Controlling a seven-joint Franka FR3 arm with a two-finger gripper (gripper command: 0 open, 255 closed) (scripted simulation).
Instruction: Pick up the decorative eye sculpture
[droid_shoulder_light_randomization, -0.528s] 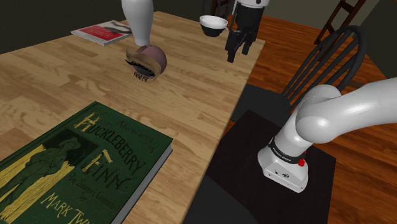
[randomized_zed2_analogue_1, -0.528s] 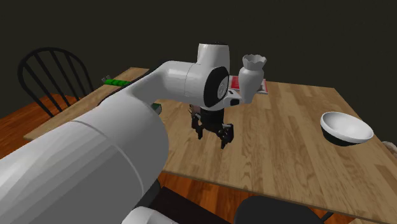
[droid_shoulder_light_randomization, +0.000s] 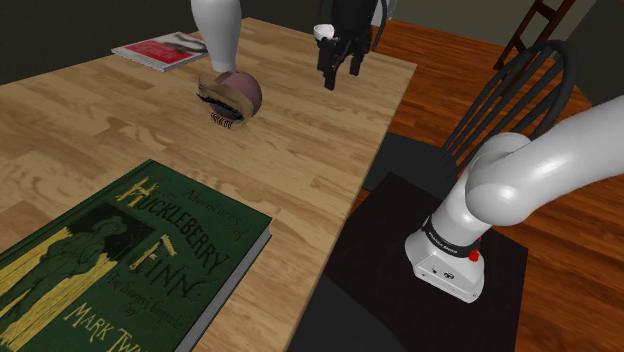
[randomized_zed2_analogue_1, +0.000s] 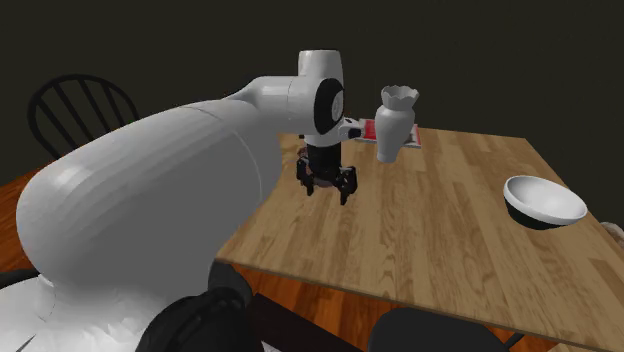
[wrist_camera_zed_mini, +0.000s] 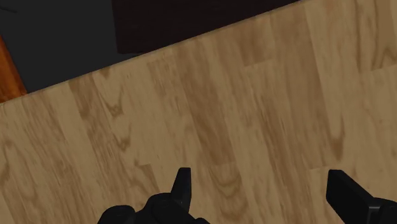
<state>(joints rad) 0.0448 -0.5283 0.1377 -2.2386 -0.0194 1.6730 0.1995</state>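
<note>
Sculpture (droid_shoulder_light_randomization: 232, 97) seemingly apart from end effector (droid_shoulder_light_randomization: 339, 71)

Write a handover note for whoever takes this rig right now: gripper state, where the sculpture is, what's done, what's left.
Gripper: open, holding nothing, pointing down over bare wood of the table.
Eye sculpture: resting on the table, to the shoulder view's left of the gripper and well apart from it; nothing touches it.
Done: no grasp made yet.
Left: bring the gripper over the sculpture, lower it, close on it and lift.
</note>
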